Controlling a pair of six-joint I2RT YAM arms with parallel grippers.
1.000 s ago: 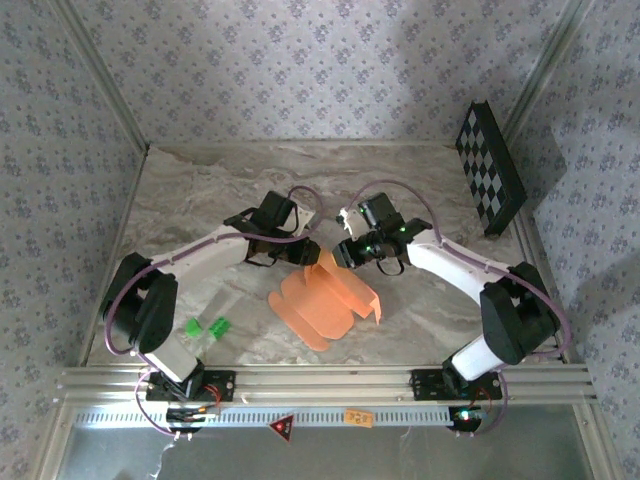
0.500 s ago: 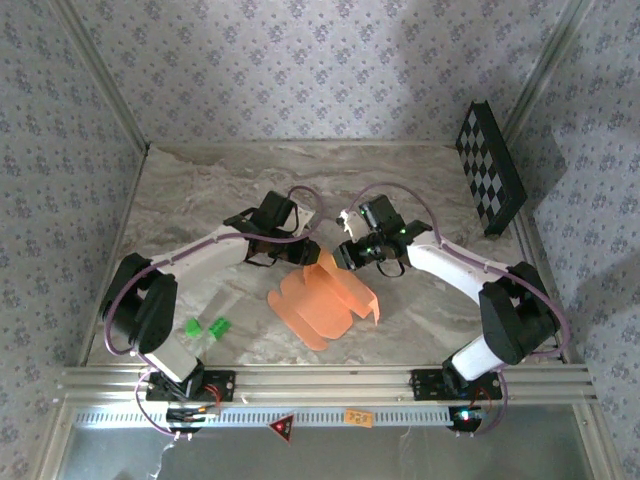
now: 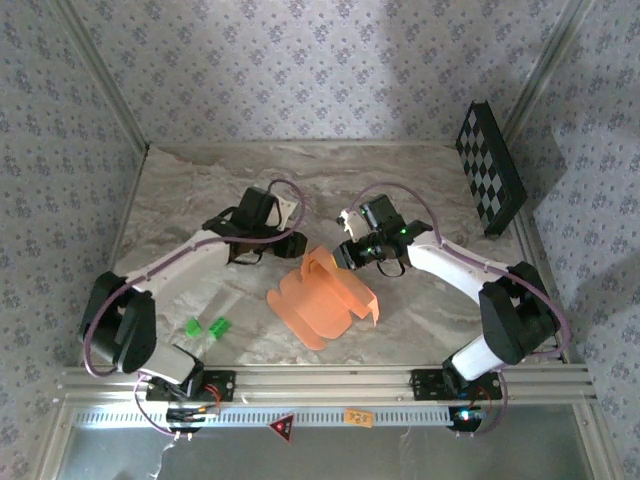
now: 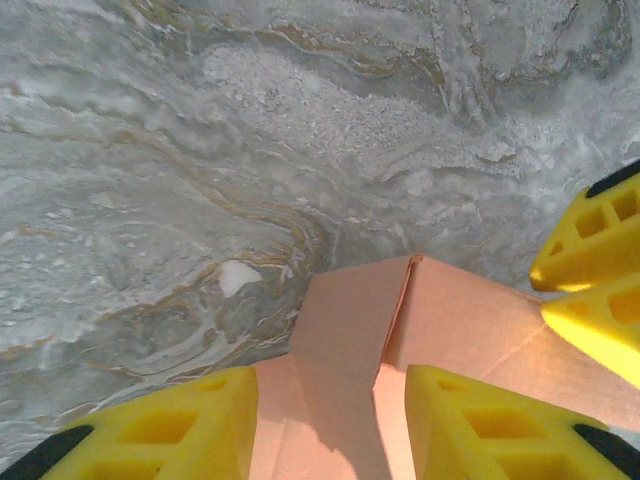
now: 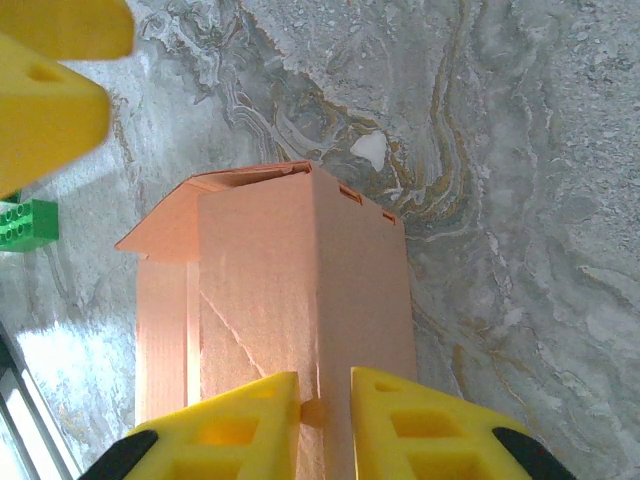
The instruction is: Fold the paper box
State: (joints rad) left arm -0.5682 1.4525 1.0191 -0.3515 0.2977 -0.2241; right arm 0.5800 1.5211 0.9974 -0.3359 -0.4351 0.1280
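while the right gripper (image 5: 325, 385) is pinching an upright panel of the box (image 3: 325, 300) between nearly closed jaws, the left gripper (image 4: 330, 385) is hovering at the box's far flap with jaws standing apart, clamping nothing. the box is lying mid-table (image 3: 200, 210), between both grippers, with its flaps partly raised. the left fingers (image 5: 50, 80) are crowding the space just beyond the held panel. two green pieces (image 3: 207, 328) are sitting well left of the box. a checkerboard (image 3: 490, 170) is leaning at the right wall, well apart.
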